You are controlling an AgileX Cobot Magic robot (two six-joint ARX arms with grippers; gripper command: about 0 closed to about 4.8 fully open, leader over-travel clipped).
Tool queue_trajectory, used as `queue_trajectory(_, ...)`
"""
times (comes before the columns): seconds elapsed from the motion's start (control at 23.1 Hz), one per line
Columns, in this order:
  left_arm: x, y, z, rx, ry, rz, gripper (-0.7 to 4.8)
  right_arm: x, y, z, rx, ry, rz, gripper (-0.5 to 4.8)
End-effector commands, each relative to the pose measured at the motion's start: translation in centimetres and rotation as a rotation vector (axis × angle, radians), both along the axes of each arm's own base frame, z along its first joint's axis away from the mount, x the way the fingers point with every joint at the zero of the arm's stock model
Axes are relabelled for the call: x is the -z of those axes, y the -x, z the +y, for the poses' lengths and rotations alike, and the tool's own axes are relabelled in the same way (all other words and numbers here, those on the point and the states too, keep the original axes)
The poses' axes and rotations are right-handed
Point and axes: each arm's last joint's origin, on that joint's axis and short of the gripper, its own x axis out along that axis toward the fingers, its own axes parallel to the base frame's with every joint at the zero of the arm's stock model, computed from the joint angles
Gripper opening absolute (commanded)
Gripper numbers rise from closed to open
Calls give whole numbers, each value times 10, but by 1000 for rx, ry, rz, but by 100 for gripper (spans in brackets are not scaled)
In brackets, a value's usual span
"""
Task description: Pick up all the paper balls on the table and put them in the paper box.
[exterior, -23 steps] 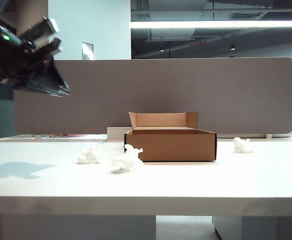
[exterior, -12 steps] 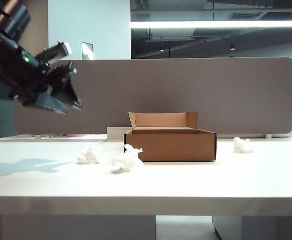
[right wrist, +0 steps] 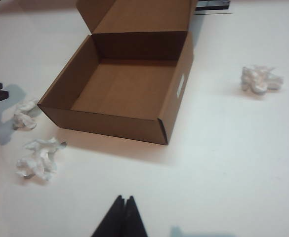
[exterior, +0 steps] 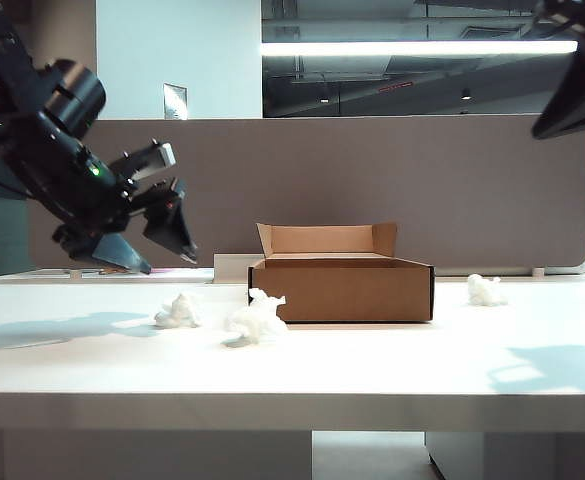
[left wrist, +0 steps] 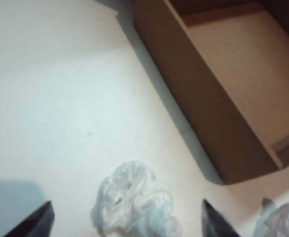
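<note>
Three paper balls lie on the table [exterior: 372,370], none yet in the paper box [exterior: 342,288]. The leftmost paper ball [exterior: 179,311] rests to the left of the box; the second ball [exterior: 257,318] lies nearer the front, just beside the box's left front corner; the third ball [exterior: 485,290] sits to the right of the box, well apart from the others. In the right wrist view the box interior [right wrist: 124,86] is seen to be bare.

The coming move is judged to turn on the leftmost ball. In the left wrist view this ball [left wrist: 134,202] is framed squarely between the two dark fingertips [left wrist: 35,223], so it is taken to lie directly ahead of and below the left claw [exterior: 157,248]. That claw is spread wide and hangs above the table, tilted down toward the ball, empty. The ball is lumpy with no clear long axis.

The right claw [right wrist: 120,217] is pressed together and holds nothing; in the exterior view it is seen high at the upper right, far from every ball. The left arm is plainly the nearer one.
</note>
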Motion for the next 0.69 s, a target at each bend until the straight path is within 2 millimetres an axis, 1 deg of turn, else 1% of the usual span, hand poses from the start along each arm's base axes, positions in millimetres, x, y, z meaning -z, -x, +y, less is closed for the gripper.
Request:
queue_trajectory(0.04,4,-4,-3,-8,-25,7,382,-5,-11,7,-28,1,-10,-6)
queue_trajectory(0.17,9,-7,-7,-22,-63,47,382,-3,-18,12,-49,1,1,-6)
queue_trajectory(0.35,12,-11,-13,-28,-111,94,382,0,-22,17,-63,2,1,-6)
queue_trajectory(0.48,14,-15,-23,-12,-152,121,382,-1,-23,18,-67,2,-8,-6)
queue_trajectory(0.69,25,-14,-36,-20,-215,163,378,0,-22,18,-75,18,-13,-6)
